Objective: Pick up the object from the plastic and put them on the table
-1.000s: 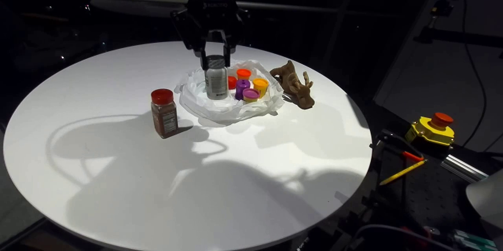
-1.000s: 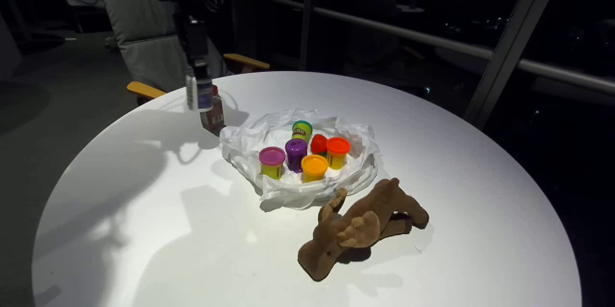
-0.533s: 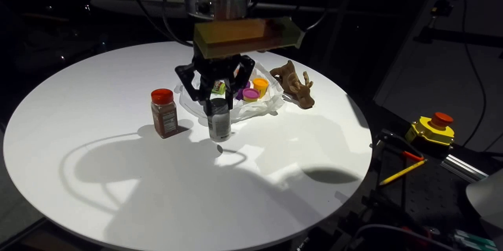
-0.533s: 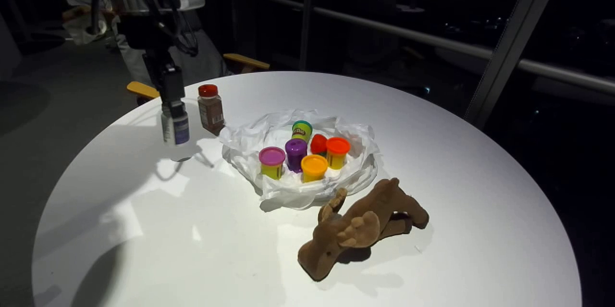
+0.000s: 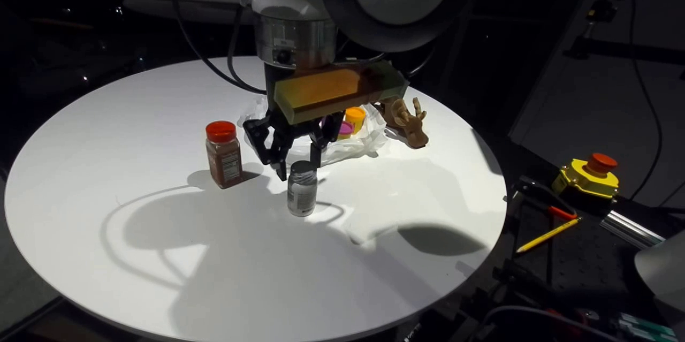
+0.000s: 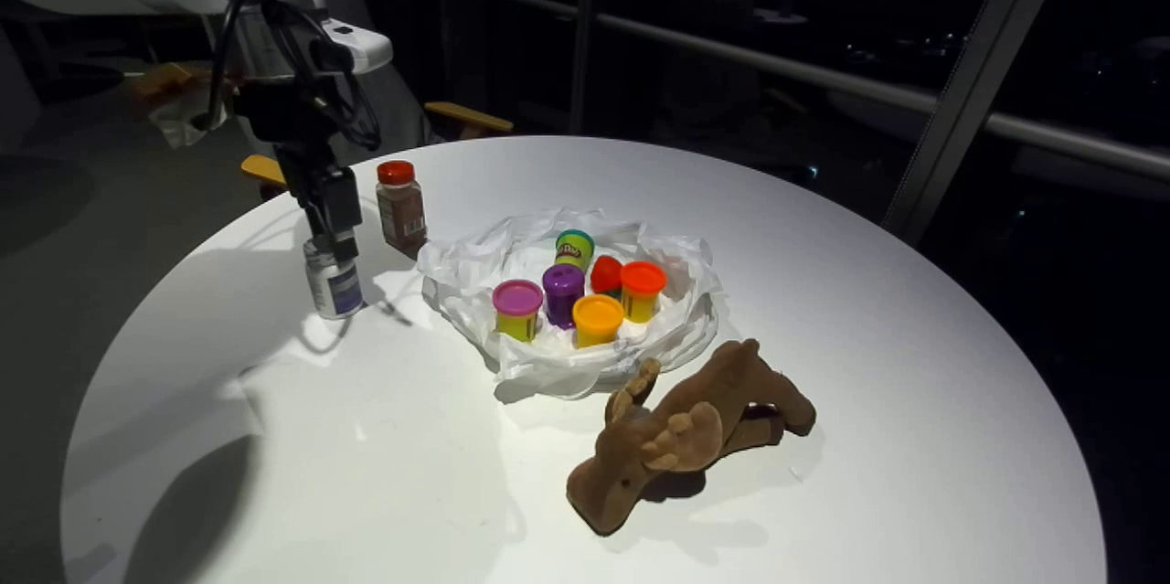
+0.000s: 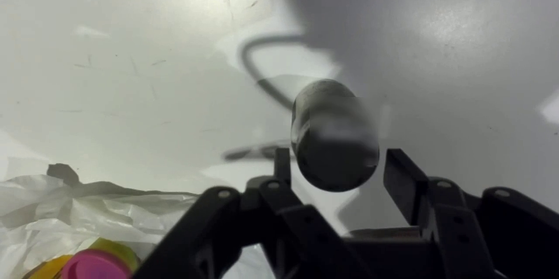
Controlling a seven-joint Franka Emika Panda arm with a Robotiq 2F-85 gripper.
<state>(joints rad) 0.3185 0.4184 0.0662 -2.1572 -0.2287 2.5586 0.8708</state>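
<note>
Claw point(image 5: 298, 171), one, I list as spread either side of one grey-white can point(image 5: 302, 196), standing on the desk point(image 5: 134, 112); red-capped brown jar point(image 5: 225, 161), upright, nearby.

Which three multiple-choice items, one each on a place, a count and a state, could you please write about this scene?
1. Where does the jar stand?
A) On the table, beside the plastic
B) On the plastic
C) Off the table

2. How many items show on the plastic?
A) Two
B) Nine
C) Six

3. How is the gripper at the can?
A) Shut on it
B) Open, with gaps beside it
C) Holding the jar

1 A: an exterior view shows it outside the plastic's edge.
2 C: an exterior view shows four tubs, a purple piece and a red piece.
3 B: the wrist view shows a gap on either side of the can.
</note>
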